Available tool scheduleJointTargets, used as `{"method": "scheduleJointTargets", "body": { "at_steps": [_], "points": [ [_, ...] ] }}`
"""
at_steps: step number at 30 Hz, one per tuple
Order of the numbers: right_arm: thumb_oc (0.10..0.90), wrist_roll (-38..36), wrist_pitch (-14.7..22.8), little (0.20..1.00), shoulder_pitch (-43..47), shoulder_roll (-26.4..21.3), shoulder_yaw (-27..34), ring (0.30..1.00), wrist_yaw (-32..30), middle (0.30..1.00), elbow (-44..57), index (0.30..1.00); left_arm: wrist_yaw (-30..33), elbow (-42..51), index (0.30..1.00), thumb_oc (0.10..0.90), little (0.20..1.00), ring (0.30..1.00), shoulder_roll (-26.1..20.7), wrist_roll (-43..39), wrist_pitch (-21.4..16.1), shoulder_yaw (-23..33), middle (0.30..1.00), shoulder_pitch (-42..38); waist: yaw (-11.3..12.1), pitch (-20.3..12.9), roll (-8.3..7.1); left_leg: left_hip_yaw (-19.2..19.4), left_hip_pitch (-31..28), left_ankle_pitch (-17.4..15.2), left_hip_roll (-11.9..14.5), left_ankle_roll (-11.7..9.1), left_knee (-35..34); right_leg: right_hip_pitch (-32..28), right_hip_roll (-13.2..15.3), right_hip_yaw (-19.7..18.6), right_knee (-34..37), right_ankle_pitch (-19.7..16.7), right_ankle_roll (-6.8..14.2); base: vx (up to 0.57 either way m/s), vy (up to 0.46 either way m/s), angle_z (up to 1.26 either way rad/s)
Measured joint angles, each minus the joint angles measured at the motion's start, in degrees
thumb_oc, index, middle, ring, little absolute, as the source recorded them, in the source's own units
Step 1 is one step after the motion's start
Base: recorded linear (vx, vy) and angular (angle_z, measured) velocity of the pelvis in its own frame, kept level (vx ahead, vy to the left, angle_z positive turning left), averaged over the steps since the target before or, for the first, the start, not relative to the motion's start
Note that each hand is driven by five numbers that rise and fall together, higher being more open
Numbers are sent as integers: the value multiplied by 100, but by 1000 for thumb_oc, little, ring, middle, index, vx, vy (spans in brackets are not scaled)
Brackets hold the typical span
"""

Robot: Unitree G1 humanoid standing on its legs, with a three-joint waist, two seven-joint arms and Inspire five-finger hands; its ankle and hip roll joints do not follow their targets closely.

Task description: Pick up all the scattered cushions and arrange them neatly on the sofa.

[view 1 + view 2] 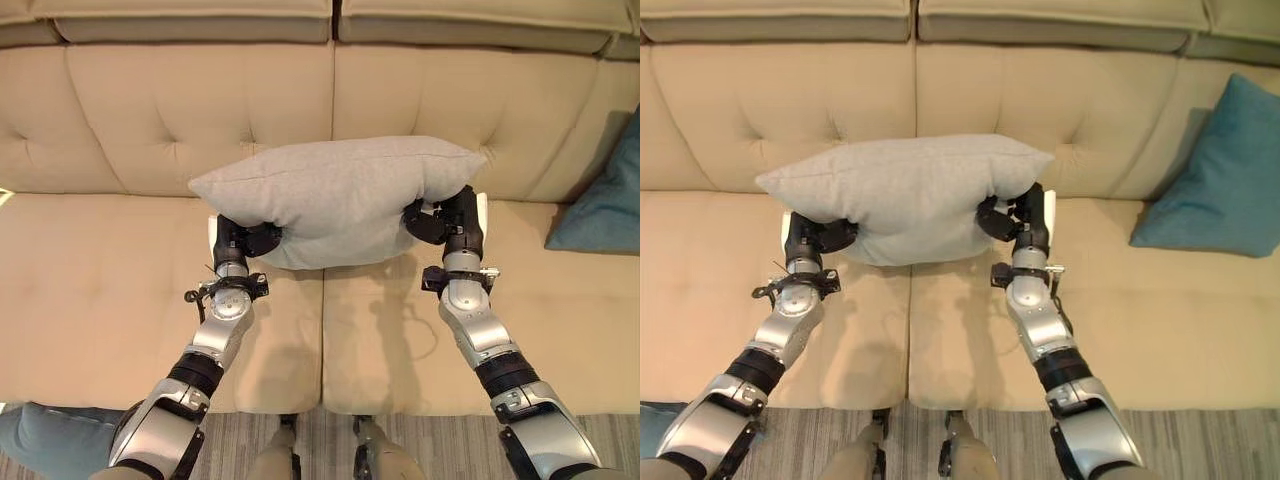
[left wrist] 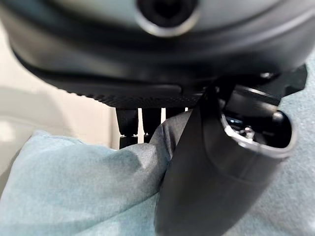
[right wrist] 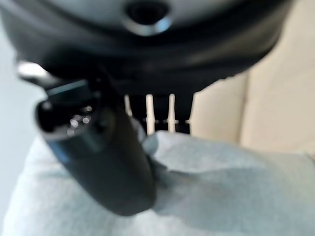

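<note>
A light grey cushion [image 1: 340, 195] hangs above the beige sofa's seat [image 1: 110, 300], held level between both hands. My left hand [image 1: 240, 240] pinches its lower left corner, thumb pressed into the cloth [image 2: 83, 182] in the left wrist view. On the other side my right hand [image 1: 450, 220] grips the lower right corner, thumb [image 3: 113, 162] sunk into the fabric [image 3: 221, 182]. A teal cushion [image 1: 1220, 180] leans against the backrest at the sofa's right end.
The tufted sofa backrest [image 1: 200, 110] rises just behind the held cushion. A blue-grey cushion [image 1: 50, 430] lies on the striped rug [image 1: 420, 440] at the lower left, in front of the sofa.
</note>
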State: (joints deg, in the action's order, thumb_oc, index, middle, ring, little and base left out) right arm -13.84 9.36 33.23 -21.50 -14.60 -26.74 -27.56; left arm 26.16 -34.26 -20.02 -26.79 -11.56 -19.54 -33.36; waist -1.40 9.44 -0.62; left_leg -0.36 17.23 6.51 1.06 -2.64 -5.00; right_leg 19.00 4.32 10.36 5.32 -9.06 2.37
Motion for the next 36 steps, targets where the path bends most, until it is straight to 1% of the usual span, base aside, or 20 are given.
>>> {"method": "scheduleJointTargets", "body": {
  "at_steps": [5, 7, 8, 9, 10, 12, 14, 15, 18, 20, 22, 23, 26, 29, 30, 32, 33, 34, 36],
  "points": [
    [400, -9, 10, 300, 33, 184, 6, 300, -83, 300, -1, 300, 1, 4, 300, 400, 300, 300, -18, -6, -1, -5, 300, -7, -20, 0, 0, 77, -46, 0, -2, 0, 1, -37, 1, -56, 0, 0, 0, -5, 4, -1],
    [400, -10, 10, 300, 34, 183, 7, 300, -96, 300, -1, 300, 1, 0, 300, 400, 300, 300, -41, -6, -1, 2, 300, -8, -19, 0, 0, 88, -48, 0, -2, -1, 1, -38, 1, -68, -1, 0, 0, -6, 5, -2],
    [453, -12, 10, 380, 34, 243, 5, 380, -103, 380, -2, 380, 1, -46, 778, 718, 778, 778, -51, 0, -9, -9, 778, -22, -34, 0, 0, 95, -50, 0, -3, -1, 1, -38, 1, -79, -1, 0, 0, 0, 0, 0],
    [657, -12, 10, 686, 34, 237, 5, 686, -103, 686, -2, 686, 1, -84, 900, 800, 900, 900, -55, 2, -13, -14, 900, -42, -37, 0, 0, 97, -50, 0, -3, -1, 1, -38, 2, -86, -1, 0, 0, 0, 0, 0],
    [800, -8, 10, 900, 34, 244, -1, 900, -111, 900, -4, 900, 1, -174, 900, 800, 900, 900, -85, 3, -13, -17, 900, -113, -59, 0, 0, 100, -49, -1, -3, -1, 0, -37, 2, -105, -1, 0, 0, 0, 0, 0],
    [800, 1, 10, 900, 38, 250, -18, 900, -127, 900, -5, 900, 2, -196, 900, 800, 900, 900, -132, 13, -13, -13, 900, -149, -77, 0, 0, 102, -50, -1, -5, -1, -1, -37, 3, -110, 0, 0, 0, 0, 0, 0],
    [800, 160, 9, 900, 117, 210, -74, 900, -268, 900, -112, 900, 30, -496, 900, 800, 900, 900, -201, 69, -16, -138, 900, -390, -70, 0, 0, 106, -47, -1, -6, 0, -1, -29, 3, -117, 0, 0, 0, 0, 0, 0],
    [800, 475, 6, 900, 264, 114, -167, 900, -406, 900, -202, 900, 79, -663, 900, 800, 900, 900, -319, 263, -12, -186, 900, -625, -86, 0, 0, 111, -19, -1, -7, 0, -2, -1, 4, -122, 0, 0, 1, 0, 0, 0],
    [800, 930, -8, 900, 627, -159, -302, 900, -503, 900, -477, 900, 64, -750, 900, 800, 900, 900, -522, 510, -12, -236, 900, -933, -84, 0, 0, 121, 36, -1, 1, 0, -2, 58, -2, -126, 1, 0, 1, 0, 0, 0],
    [800, 1133, -59, 900, 832, -277, -278, 900, -627, 900, -771, 900, 93, -756, 900, 800, 900, 900, -508, 508, -16, -182, 900, -979, -80, 0, 0, 121, 32, 0, 5, -1, -2, 52, -6, -123, 1, 0, 1, 0, 0, 0],
    [800, 1132, -116, 900, 891, -272, -219, 900, -783, 900, -822, 900, 113, -756, 900, 800, 900, 900, -481, 489, -16, -144, 900, -988, -82, 0, 0, 125, 33, 0, 7, -1, -2, 56, -10, -126, 1, -1, 1, 0, 0, 0],
    [800, 1134, -112, 900, 982, -275, -181, 900, -892, 900, -1014, 900, 118, -765, 900, 800, 900, 900, -396, 418, -20, 64, 900, -983, -82, 0, 0, 128, 29, 0, 8, -1, -2, 49, -10, -124, 0, -1, 1, 0, 0, 0],
    [800, 1078, -286, 900, 1081, -305, 43, 900, -1055, 900, -1261, 900, 228, -760, 900, 800, 900, 900, -407, 205, -94, 278, 900, -988, -78, 0, 0, 128, 20, 0, 8, -1, -1, 36, -8, -118, 0, -1, 0, 27, -6, 0],
    [800, 1049, -412, 900, 1066, -620, 67, 900, -1028, 900, -1544, 900, 203, -761, 900, 800, 900, 900, -455, 204, -97, 446, 900, -972, -58, 0, 0, 119, -28, 1, 11, -1, -1, -30, -8, -101, 0, 0, 0, 28, -9, 4],
    [800, 1021, -479, 900, 972, -806, 260, 900, -995, 900, -1533, 900, 197, -714, 900, 800, 900, 900, -535, 208, -118, 600, 900, -872, -59, 0, 0, 117, -65, 1, 10, -2, -1, -72, -5, -90, -1, -1, 0, 15, -3, 5],
    [800, 956, -496, 900, 825, -901, 562, 900, -971, 900, -1409, 900, 206, -620, 900, 800, 900, 900, -609, 210, -126, 807, 900, -680, -74, 1, 0, 117, -113, 2, 10, -2, -1, -131, -5, -80, -1, 0, 0, 34, -11, 4],
    [800, 918, -479, 900, 536, -969, 801, 900, -959, 900, -1163, 900, 188, -291, 900, 800, 900, 900, -656, 229, -126, 954, 900, -350, -81, 2, -2, 117, -174, 2, 12, -3, -1, -197, -8, -51, -1, 0, 0, 50, -20, 9],
    [800, 845, -453, 900, -23, -964, 1144, 900, -886, 900, -672, 900, 166, 227, 900, 800, 900, 900, -628, 280, -142, 1132, 900, 192, -82, 3, -2, 118, -260, 2, 18, -3, -1, -293, -11, -11, -1, 1, 1, 50, -18, 11],
    [800, 825, -395, 900, -466, -965, 1253, 900, -822, 900, -506, 900, 156, 432, 900, 800, 900, 900, -612, 368, -204, 1156, 900, 626, -90, 3, -3, 121, -365, 2, 20, -3, -1, -414, -14, 17, 0, 2, 2, 31, -13, 9]
  ]
}}
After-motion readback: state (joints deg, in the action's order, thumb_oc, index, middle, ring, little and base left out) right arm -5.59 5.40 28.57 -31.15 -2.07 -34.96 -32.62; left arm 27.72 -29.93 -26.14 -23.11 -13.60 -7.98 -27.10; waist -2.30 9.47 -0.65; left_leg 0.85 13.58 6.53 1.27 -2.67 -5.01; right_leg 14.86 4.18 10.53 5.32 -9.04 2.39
